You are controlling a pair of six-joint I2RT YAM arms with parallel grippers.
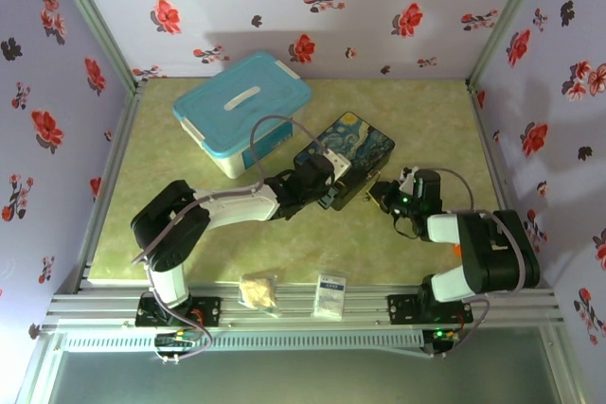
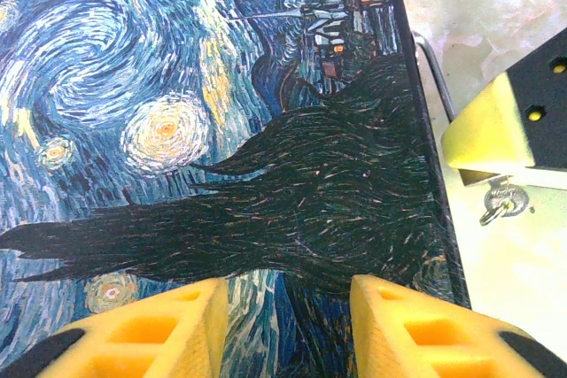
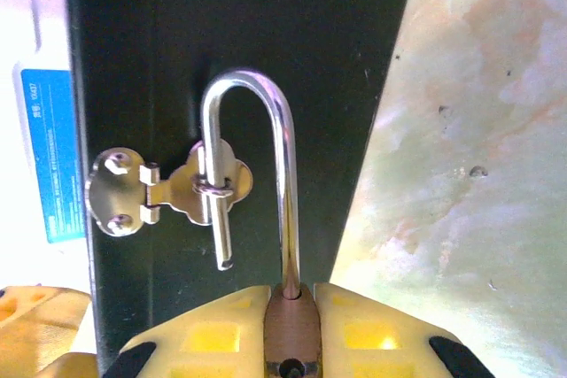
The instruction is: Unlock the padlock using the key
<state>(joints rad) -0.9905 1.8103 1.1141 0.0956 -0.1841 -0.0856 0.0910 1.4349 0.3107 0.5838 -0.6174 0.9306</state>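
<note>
The brass padlock (image 3: 292, 335) sits pinched between the yellow fingers of my right gripper (image 3: 292, 297), which is shut on its body. Its silver shackle (image 3: 266, 95) stands open: the short leg hangs free of the body and still passes through the loop of the hasp (image 3: 168, 188) on the dark box wall. A small metal key with a ring (image 2: 498, 203) hangs just under the right gripper's finger (image 2: 483, 126). My left gripper (image 2: 288, 294) is open, fingers apart over the painted lid of the box (image 2: 221, 130). Both grippers are at the box.
A white tub with a blue lid (image 1: 241, 106) stands behind and left of the box. A white packet (image 1: 329, 295) and a beige crumpled lump (image 1: 258, 290) lie on the near rail. Flowered walls enclose the green tabletop (image 1: 436, 130).
</note>
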